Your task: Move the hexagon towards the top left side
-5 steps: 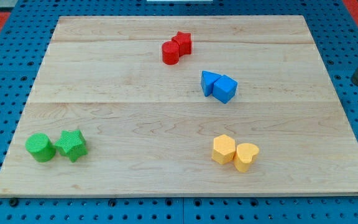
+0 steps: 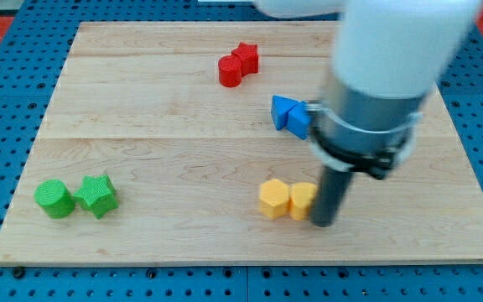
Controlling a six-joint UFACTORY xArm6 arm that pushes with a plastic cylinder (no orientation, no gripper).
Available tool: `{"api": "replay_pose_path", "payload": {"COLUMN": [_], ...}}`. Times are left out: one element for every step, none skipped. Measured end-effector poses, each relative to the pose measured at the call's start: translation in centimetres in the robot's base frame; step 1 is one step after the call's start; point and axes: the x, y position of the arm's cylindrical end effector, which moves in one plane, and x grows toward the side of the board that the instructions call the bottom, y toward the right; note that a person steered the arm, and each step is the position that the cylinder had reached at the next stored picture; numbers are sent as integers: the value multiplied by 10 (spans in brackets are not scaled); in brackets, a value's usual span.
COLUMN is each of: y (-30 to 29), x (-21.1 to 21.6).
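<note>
Pincer is the wrong word for this arm: it is ending in a plain dark rod, so nothing is being grasped or released. Going left to right across the table [image 2: 183, 159], a green cylinder [image 2: 54, 199] is sitting near the view's bottom left corner with a green star [image 2: 97, 195] just beside it on the right. Toward the view's top centre, a red cylinder [image 2: 231, 70] is touching a red star-like block [image 2: 246, 57] that is lying slightly above and to its right. Further right, a blue block [image 2: 289, 112], whose shape is partly hidden, is disappearing behind the arm's body.

Below that, the yellow hexagon [image 2: 273, 198] is resting near the view's bottom centre, touching a second yellow block [image 2: 302, 201] on its right; the shape of that second block is hard to make out, as the rod is covering its right edge.

The arm is reaching down from the view's top right, blurred, its pale upper body and grey collar filling that corner. My tip [image 2: 324, 223] is standing on the table against the right side of the second yellow block, so the hexagon is lying to the tip's left with that block between them.
</note>
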Motion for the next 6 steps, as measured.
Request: {"api": "replay_pose_path", "payload": {"y": [-55, -102, -147, -201, -236, -257], "x": [-20, -38, -62, -83, -123, -168]}}
